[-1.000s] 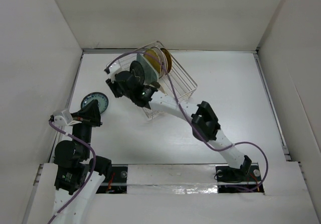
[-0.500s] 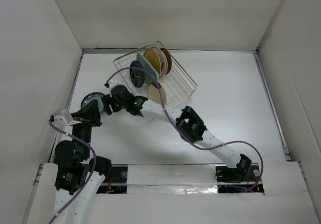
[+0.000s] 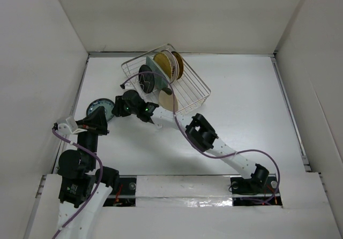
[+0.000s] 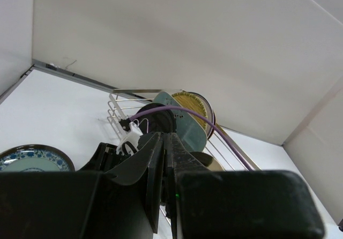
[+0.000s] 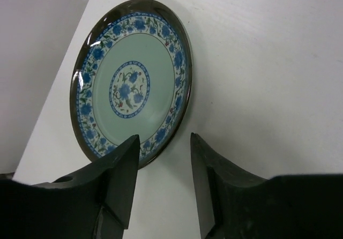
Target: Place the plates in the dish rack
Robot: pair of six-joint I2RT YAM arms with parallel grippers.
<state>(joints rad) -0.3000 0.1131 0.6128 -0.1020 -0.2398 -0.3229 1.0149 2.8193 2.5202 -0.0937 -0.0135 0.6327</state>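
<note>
White tabletop (image 3: 241,116), walled by pale panels, carries the dish rack (image 3: 197,89) at its far middle, with several plates (image 3: 170,63) upright in its slots. One teal patterned plate (image 5: 131,83) lies flat near the left wall. Over its rim the right arm (image 3: 206,134) holds its jaws apart, straddling the edge; whether they touch it is unclear. The left arm (image 3: 80,153) sits just beside the plate, jaws together.

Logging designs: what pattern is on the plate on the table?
The plate is pale green with blue flowers, dark rim; clearest in the right wrist view.
</note>
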